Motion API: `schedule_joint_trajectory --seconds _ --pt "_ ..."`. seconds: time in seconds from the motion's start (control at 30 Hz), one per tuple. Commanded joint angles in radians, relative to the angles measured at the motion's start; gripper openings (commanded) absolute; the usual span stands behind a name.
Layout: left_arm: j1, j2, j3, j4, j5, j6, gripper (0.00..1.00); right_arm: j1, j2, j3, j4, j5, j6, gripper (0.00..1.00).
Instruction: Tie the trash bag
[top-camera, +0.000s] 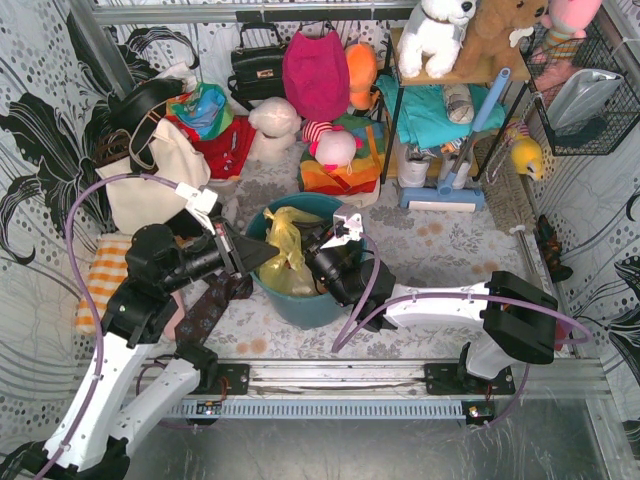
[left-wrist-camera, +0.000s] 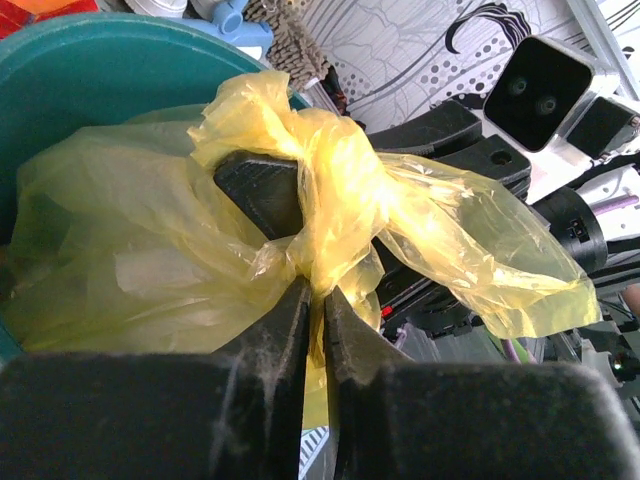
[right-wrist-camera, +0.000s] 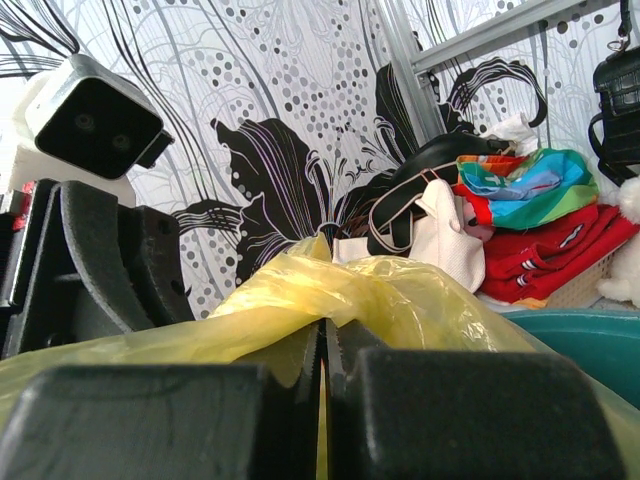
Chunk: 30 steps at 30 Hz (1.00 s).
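**Q:** What is the grip state?
**A:** The left gripper (left-wrist-camera: 315, 292) is slightly open and opening around a twisted strand of the bag (left-wrist-camera: 150, 250). The right gripper (right-wrist-camera: 322, 345) is clenched, with a sliver of yellow film between its jaws.

**Q:** Where is the bag?
**A:** In the bin (top-camera: 300, 305), with its neck gathered above the rim between the two grippers.

**Q:** What can fail from here?
**A:** There are three likely faults. The strand can slip out of the left gripper if the pull is sharp, because the film is thin and slick. A loop of film wraps a black finger (left-wrist-camera: 255, 190), apparently the right gripper's, so tightening may cinch the knot onto it. Opposed pulling may tear the film or drag the bin across the bench.

**Q:** What do the containers hold?
**A:** The bin holds the bag, and I cannot tell what is inside the bag. The wire basket (top-camera: 585, 135), far right, holds a grey pouch-like item.
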Motion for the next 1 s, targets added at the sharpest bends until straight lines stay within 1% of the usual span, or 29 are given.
schedule_joint_trajectory --seconds 0.0,0.07,0.17,0.33,0.53,0.67,0.73,0.83,0.97 --pt "0.004 0.0 -0.008 0.056 0.04 -0.013 0.2 0.003 0.013 0.031 0.068 -0.017 0.002 0.0" --pt "0.006 0.008 0.015 0.02 0.027 0.004 0.27 0.003 0.013 0.03 0.069 -0.017 0.005 0.0" --pt "0.004 0.02 0.097 -0.089 -0.025 0.059 0.39 0.003 0.01 0.03 0.067 -0.017 0.006 0.0" --pt "0.005 0.036 0.222 -0.214 -0.086 0.122 0.54 0.003 0.01 0.028 0.065 -0.017 0.007 0.0" --pt "0.005 0.053 0.312 -0.25 -0.119 0.137 0.55 0.003 0.007 0.027 0.061 -0.017 0.012 0.0" --pt "0.004 0.078 0.352 -0.257 -0.227 0.09 0.54 0.003 0.001 0.027 0.053 -0.017 0.013 0.0" --pt "0.005 0.099 0.357 -0.252 -0.275 0.053 0.56 0.003 -0.001 0.026 0.05 -0.017 0.014 0.0" --pt "0.004 0.128 0.342 -0.21 -0.297 0.007 0.57 0.003 -0.001 0.027 0.048 -0.017 0.014 0.0" --pt "0.004 0.16 0.318 -0.16 -0.318 -0.045 0.54 0.003 -0.002 0.028 0.044 -0.016 0.021 0.0"
